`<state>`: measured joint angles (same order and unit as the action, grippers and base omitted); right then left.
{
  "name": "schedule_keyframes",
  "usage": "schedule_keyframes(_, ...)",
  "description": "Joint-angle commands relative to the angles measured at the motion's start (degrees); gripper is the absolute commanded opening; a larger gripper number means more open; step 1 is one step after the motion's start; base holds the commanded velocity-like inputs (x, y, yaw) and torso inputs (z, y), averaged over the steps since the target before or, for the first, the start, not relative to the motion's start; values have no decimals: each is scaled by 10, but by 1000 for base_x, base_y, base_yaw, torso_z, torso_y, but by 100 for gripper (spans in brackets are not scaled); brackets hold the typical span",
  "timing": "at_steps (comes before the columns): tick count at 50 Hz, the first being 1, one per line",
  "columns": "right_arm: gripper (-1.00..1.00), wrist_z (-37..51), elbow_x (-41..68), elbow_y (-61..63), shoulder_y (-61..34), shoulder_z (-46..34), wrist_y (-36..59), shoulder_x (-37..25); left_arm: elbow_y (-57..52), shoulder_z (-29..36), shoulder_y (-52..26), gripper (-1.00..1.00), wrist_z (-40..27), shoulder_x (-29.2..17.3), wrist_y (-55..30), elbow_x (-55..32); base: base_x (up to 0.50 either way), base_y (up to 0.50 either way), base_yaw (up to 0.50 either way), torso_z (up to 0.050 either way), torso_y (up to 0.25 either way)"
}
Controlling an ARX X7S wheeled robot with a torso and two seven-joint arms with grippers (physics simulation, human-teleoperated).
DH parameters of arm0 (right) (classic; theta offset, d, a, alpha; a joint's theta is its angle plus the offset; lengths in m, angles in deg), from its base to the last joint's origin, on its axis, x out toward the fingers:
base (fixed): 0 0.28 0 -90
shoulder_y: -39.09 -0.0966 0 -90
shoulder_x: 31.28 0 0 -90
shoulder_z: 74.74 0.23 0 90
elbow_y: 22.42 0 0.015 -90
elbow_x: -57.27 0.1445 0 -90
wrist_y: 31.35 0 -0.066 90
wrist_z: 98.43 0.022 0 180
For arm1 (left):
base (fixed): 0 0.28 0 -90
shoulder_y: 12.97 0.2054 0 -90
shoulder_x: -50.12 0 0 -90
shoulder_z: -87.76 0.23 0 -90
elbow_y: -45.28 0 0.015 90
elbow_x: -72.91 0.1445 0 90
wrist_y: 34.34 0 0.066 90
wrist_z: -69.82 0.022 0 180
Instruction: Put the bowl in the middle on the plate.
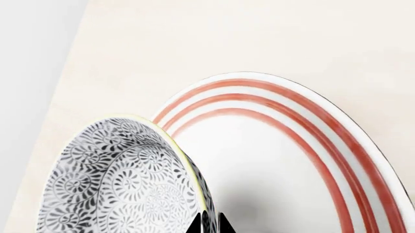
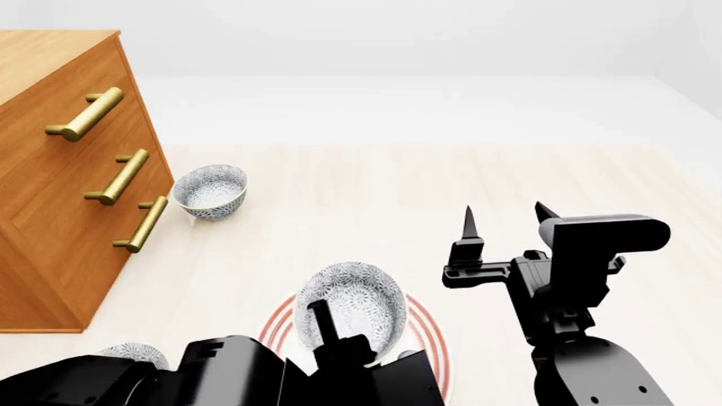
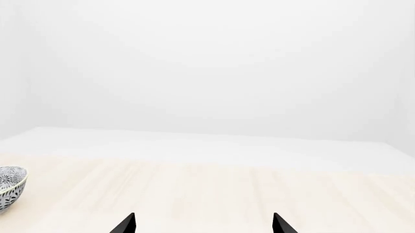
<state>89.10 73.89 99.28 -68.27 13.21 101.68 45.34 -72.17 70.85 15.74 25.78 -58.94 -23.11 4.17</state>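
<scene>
The bowl, white with a dense blue-grey pattern, is held tilted over the plate, a white one with red rings round its rim. My left gripper is shut on the bowl's rim, one finger inside and one outside. In the head view the bowl covers the middle of the plate, with the left gripper at its near edge. I cannot tell whether bowl and plate touch. Off to the right my right gripper is raised and open, with nothing between its fingers.
A wooden chest of drawers with brass handles stands at the left. A second patterned bowl sits beside it on the pale wooden surface. A third bowl peeks out behind my left arm.
</scene>
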Motion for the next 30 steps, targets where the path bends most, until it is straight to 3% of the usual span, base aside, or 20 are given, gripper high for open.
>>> schedule_keyframes(1, 100, 2, 3, -3, 5, -1, -7, -1, 34, 32, 7, -100, 30, 0, 27, 46, 0, 0, 0, 0, 0)
schedule_keyframes(30, 100, 9, 12, -2, 7, -2, -9, -7, 81, 65, 17, -100, 76, 0, 72, 79, 0, 0, 0, 0, 0)
